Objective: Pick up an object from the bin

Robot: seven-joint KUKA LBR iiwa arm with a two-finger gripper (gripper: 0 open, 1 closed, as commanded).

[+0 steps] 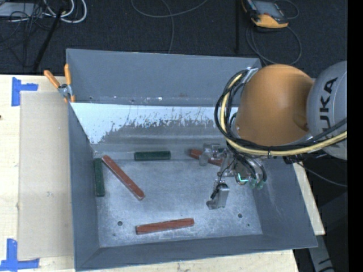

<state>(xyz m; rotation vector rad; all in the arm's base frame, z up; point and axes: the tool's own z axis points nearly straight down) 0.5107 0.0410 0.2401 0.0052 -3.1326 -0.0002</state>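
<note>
My gripper (215, 174) hangs low over the right half of the bin, under the arm's orange cover. It is open: one finger (218, 197) points down at the bin floor, the other (211, 153) sits near the back wall, and nothing is between them. A short red-brown piece (198, 153) lies just left of the back finger, partly hidden by it. A red-brown bar (165, 226) lies flat near the front wall, left of and below the gripper.
A dark green bar (152, 156) lies along the back of the floor. A second green bar (99, 177) runs along the left wall, with a slanted red-brown bar (122, 177) beside it. The arm covers the bin's right rear corner.
</note>
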